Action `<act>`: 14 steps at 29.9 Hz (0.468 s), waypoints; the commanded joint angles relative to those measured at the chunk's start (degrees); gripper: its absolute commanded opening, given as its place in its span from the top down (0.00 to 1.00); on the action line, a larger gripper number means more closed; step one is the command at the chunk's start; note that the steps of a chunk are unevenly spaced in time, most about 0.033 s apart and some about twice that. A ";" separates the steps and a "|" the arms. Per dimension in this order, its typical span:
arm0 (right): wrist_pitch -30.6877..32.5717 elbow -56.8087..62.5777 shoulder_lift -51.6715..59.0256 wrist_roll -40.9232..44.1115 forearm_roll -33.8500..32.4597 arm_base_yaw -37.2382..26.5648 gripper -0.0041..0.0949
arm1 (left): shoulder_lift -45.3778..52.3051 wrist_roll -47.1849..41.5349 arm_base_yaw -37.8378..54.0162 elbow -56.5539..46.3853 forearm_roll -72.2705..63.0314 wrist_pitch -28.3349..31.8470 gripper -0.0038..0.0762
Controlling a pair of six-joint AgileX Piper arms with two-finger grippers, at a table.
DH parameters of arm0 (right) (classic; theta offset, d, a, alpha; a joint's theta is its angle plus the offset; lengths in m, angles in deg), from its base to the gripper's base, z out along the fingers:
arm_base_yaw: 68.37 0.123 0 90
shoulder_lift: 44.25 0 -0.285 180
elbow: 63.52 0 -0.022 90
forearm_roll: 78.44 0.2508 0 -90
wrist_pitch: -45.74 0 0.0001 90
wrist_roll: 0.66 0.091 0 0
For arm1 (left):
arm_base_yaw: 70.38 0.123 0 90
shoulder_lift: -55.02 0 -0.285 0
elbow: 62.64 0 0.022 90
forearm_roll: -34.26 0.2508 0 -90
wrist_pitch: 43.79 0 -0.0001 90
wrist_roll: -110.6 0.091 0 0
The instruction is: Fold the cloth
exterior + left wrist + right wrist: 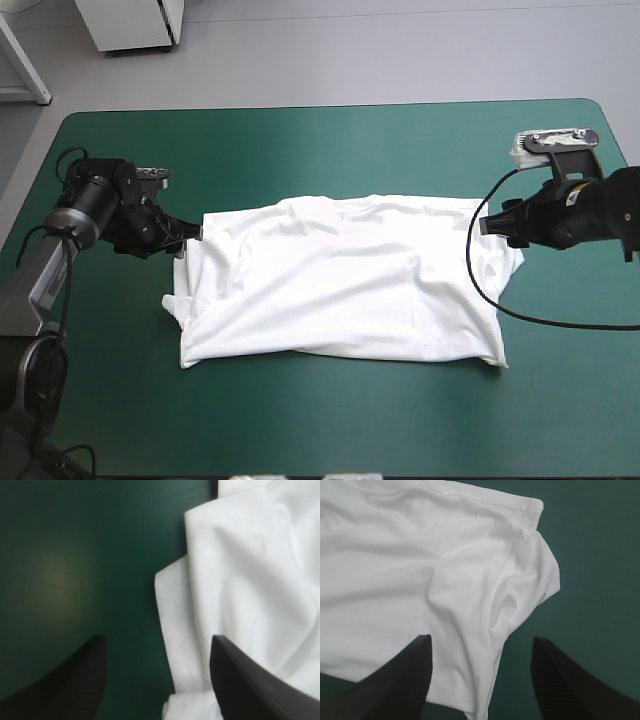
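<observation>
**A:** Where does the T-shirt [340, 285] lie?

**B:** It is spread across the middle of the teal-green surface [300, 150], with its long side running left to right. It is wrinkled, and its left end is doubled into loose layers.

**A:** And the left gripper [192, 236]?

**B:** It sits low at the T-shirt's far-left corner with its jaws apart, holding nothing. One jaw is over bare cover, the other over the white hem.

**A:** How will the fabric handle?

**B:** I'd judge it light, soft and limp. It has no stiffness, so it should sag and drag wherever it isn't held, and the layers may slide on each other. Pinch a hemmed edge or corner through all the layers, not the flat middle.

**A:** The right gripper [487, 222]?

**B:** It is at the right end, toward the far side, also spread wide and empty. A sleeve-like flap with a stitched hem lies between and ahead of its jaws, which looks a fair place to pinch.
</observation>
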 commanded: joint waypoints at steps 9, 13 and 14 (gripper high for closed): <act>-0.33 -1.83 1.20 0.00 -2.01 -0.29 0.41 | -4.68 -1.97 0.18 1.88 0.00 5.41 0.40; -0.33 -1.83 1.20 0.00 -2.54 -0.29 0.41 | -6.85 -2.21 0.18 1.88 0.57 5.42 0.40; -0.33 -1.83 1.20 0.00 -2.82 -0.29 0.41 | -7.56 -2.49 0.18 1.88 0.57 5.42 0.40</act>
